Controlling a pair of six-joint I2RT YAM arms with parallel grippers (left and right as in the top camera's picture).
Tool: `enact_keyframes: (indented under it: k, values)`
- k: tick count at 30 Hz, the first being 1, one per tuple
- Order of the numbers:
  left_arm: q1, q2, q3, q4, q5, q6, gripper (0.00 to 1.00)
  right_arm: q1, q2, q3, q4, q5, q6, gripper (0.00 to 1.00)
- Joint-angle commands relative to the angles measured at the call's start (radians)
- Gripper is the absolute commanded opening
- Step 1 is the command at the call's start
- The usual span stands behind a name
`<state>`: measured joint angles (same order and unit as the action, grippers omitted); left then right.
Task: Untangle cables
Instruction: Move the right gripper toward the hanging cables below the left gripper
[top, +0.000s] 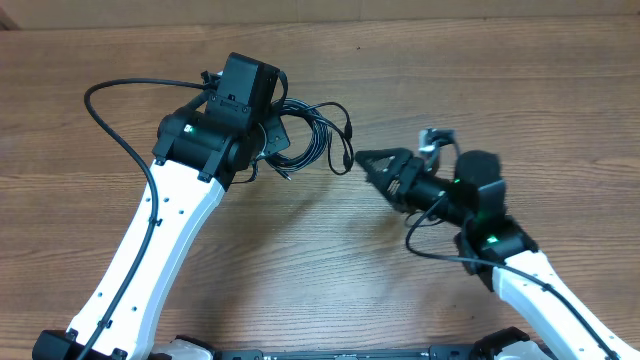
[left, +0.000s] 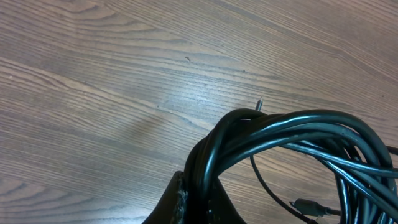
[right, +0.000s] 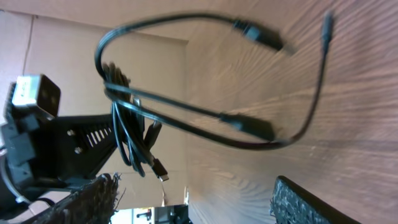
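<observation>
Several cables (left: 298, 121) (bunched) in left gripper (left: 196, 200).

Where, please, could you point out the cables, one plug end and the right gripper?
cables (left: 280, 127), left wrist view, on the thick bundle of looped strands.
plug end (right: 258, 128), right wrist view, on the connector's dark body.
right gripper (top: 362, 157), overhead view, midway between its fingertips.
</observation>
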<state>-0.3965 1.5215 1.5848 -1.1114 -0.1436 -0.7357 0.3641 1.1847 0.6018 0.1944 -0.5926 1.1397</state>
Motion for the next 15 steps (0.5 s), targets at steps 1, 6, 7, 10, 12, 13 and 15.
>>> enact_keyframes:
  k: [1, 6, 7, 10, 12, 13, 15]
  values:
    - [0.004, -0.001, 0.02, -0.003, -0.014, -0.029, 0.04, 0.082, 0.003, 0.023, 0.031, 0.157, 0.086, 0.8]
    - [0.003, -0.001, 0.02, -0.003, -0.011, -0.029, 0.04, 0.14, 0.003, 0.023, 0.076, 0.201, 0.118, 0.8]
    - [0.003, -0.001, 0.02, -0.006, -0.001, -0.028, 0.04, 0.151, 0.004, 0.023, 0.08, 0.212, 0.118, 0.8]
    - [0.003, -0.001, 0.02, -0.014, 0.024, -0.028, 0.04, 0.189, 0.009, 0.023, 0.082, 0.274, 0.122, 0.79]
    - [0.003, -0.001, 0.02, -0.014, 0.04, -0.028, 0.04, 0.21, 0.013, 0.023, 0.09, 0.31, 0.122, 0.79]
    - [0.003, -0.001, 0.02, -0.014, 0.044, -0.027, 0.04, 0.216, 0.013, 0.023, 0.097, 0.328, 0.122, 0.79]
    - [0.003, -0.001, 0.02, -0.014, 0.049, -0.027, 0.04, 0.218, 0.014, 0.023, 0.104, 0.369, 0.122, 0.75]
